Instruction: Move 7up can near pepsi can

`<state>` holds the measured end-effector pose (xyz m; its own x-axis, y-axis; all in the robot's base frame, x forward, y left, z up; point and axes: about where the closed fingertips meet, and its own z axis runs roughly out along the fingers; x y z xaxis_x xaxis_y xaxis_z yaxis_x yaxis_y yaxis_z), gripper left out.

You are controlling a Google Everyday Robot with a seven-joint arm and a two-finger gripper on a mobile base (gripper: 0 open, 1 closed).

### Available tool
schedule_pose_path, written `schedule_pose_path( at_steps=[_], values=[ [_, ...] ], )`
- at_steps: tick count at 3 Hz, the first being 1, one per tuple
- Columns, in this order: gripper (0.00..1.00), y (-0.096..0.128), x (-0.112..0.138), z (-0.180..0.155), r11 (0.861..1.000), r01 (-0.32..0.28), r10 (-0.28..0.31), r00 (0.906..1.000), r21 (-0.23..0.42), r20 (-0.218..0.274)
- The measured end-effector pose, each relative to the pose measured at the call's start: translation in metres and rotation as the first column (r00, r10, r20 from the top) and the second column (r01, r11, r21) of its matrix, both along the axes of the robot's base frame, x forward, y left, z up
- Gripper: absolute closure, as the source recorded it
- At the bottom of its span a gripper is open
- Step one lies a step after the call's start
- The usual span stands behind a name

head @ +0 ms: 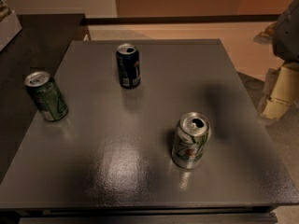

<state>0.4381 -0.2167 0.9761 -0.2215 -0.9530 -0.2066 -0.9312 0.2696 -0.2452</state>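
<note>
The 7up can (190, 140), pale silver-white with light green swirls and an opened silver top, stands upright on the grey table (140, 171), right of centre toward the front. The pepsi can (128, 66), dark navy blue with a silver top, stands upright at the back centre-left, well apart from the 7up can. My gripper (280, 94) shows as a pale cream shape at the right edge of the view, beyond the table's right side and holding nothing that I can see.
A darker all-green can (46, 96) stands near the table's left edge. A dark counter (32, 41) adjoins the table on the left. The table's right edge drops to the floor (261, 55).
</note>
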Motion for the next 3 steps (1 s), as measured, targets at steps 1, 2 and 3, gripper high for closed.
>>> schedule_pose_path(
  at_steps=[1, 2, 3],
  values=[
    [0.0, 0.0, 0.0, 0.0, 1.0, 0.0, 0.0, 1.0, 0.0, 0.0],
    [0.0, 0.009, -0.003, -0.005, 0.999, -0.034, 0.034, 0.9994, 0.008, -0.003],
    [0.0, 0.03, -0.014, -0.021, 0.991, -0.121, 0.122, 0.9924, 0.053, -0.016]
  ],
)
